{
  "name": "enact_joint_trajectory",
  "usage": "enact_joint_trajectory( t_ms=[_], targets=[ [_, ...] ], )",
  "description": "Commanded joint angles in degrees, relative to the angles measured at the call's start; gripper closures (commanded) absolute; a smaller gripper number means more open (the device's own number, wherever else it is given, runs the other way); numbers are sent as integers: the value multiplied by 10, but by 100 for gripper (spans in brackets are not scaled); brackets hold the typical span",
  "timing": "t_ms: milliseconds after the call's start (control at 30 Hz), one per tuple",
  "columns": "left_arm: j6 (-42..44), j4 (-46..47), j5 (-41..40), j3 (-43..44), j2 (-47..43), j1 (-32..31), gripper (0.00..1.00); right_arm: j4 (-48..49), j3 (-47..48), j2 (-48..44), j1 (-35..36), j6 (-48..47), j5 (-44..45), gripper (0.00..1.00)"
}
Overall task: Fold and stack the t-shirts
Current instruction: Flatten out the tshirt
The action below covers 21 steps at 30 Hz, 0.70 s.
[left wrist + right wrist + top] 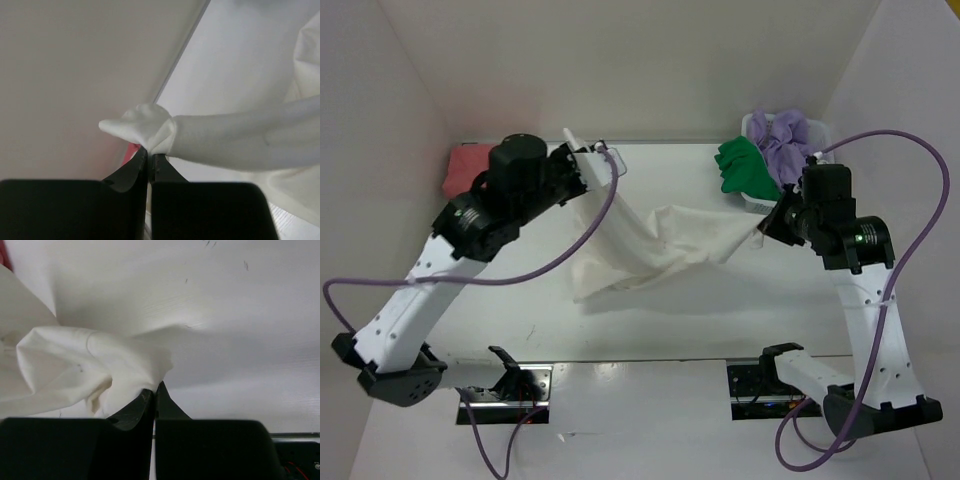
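The cream-white t-shirt (650, 250) hangs stretched between both arms above the table. My left gripper (582, 158) is shut on one bunched corner of the cream-white t-shirt (150, 127), up near the back wall. My right gripper (763, 226) is shut on the opposite edge of the cream-white t-shirt (75, 365), its jaws pinched together on the cloth. The salmon-red t-shirt (468, 166) lies at the back left, behind my left arm. The bright green t-shirt (745, 168) and the lavender-purple t-shirt (785, 135) are heaped in the basket.
A white mesh basket (757, 203) stands at the back right, just behind my right gripper. White walls close in the table at the left, back and right. Purple cables loop from both arms.
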Motion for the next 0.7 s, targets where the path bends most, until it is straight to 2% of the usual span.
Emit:
enact_joint_trajectory(
  t_ms=[0, 133, 233, 333, 400, 433, 467, 500, 533, 567, 600, 633, 667],
  targets=[
    [29, -107, -62, 11, -3, -6, 100, 36, -18, -11, -4, -18, -41, 100],
    [54, -46, -97, -5, -15, 5, 100, 57, -52, -16, -4, -18, -77, 100],
    [59, -10, -87, -16, 28, 20, 100, 68, -85, -10, -4, -12, -92, 100],
    [59, 47, -19, -30, 104, 58, 100, 88, -115, -10, -4, 2, -107, 100],
    [59, 86, 9, -38, 178, 86, 98, 98, -136, -4, -4, 7, -116, 100],
    [59, 112, 9, -27, 243, 94, 95, 108, -144, 1, 1, 13, -125, 100],
    [53, 112, 2, -8, 280, 110, 90, 108, -158, 1, 1, 13, -125, 100],
    [45, 112, 2, 21, 317, 119, 65, 117, -163, 7, 6, 19, -130, 100],
    [29, 88, -10, 98, 352, 127, 41, 117, -164, 15, 6, 19, -130, 100],
    [-17, 75, -19, 137, 406, 134, 21, 122, -170, 15, 6, 19, -130, 100],
    [-42, 56, -38, 169, 420, 140, 13, 123, -171, 23, 13, 19, -122, 100],
    [-58, 51, -38, 192, 420, 148, 0, 123, -171, 23, 13, 19, -122, 100],
    [-67, 51, -27, 190, 396, 148, 0, 123, -178, 23, 13, 19, -115, 100]
  ],
)
